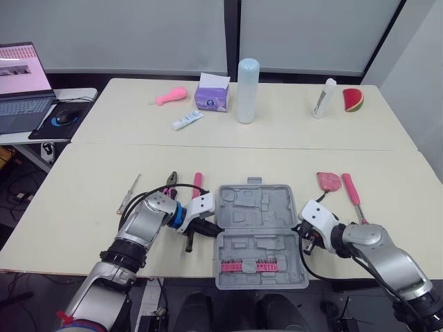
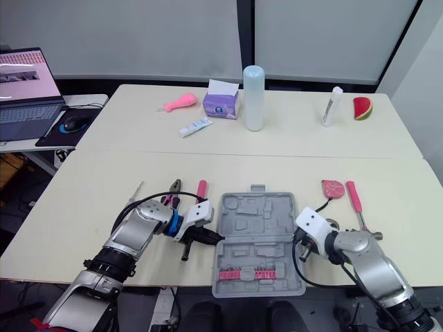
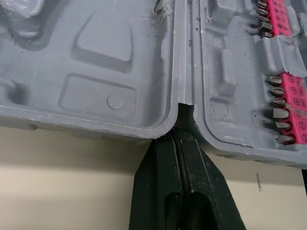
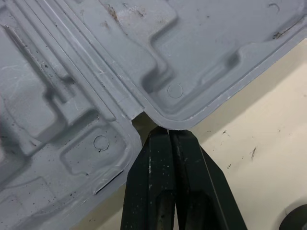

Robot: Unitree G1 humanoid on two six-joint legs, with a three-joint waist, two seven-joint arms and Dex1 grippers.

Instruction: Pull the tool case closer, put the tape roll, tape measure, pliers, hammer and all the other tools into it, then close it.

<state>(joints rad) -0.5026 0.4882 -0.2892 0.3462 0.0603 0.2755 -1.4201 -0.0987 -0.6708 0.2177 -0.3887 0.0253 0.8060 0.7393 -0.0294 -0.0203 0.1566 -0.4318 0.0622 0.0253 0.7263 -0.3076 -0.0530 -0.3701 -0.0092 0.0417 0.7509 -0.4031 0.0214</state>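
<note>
Thin tool (image 1: 129,193), pliers (image 1: 171,181) and a pink-handled tool (image 1: 197,183) are lying on the table (image 1: 83,221) left of the case, none packed yet. The dark stub just under the left arm is part of the gripper.

Left gripper (image 3: 181,141) is clenched, fingers pressed together with nothing between them, tips sitting in the left hinge notch of the case (image 1: 252,207).

Case is lying open and flat in the middle. Its near half, holding the bit rack (image 1: 247,266), is sitting at the front table edge, possibly overhanging; I can't tell which.

Right gripper (image 4: 161,134) is clenched the same way, tips sitting in the right hinge notch.

Further right, a pink item (image 1: 329,181) and a long pink-handled tool (image 1: 351,196) are waiting beside the case.

My read: the pull-closer step is ending, and little room is remaining.

To do it well:
- match both arms' speed so the case isn't yawing
- hold the tips low in the notches so they aren't slipping out
- stop before the near half tips off the edge
</note>
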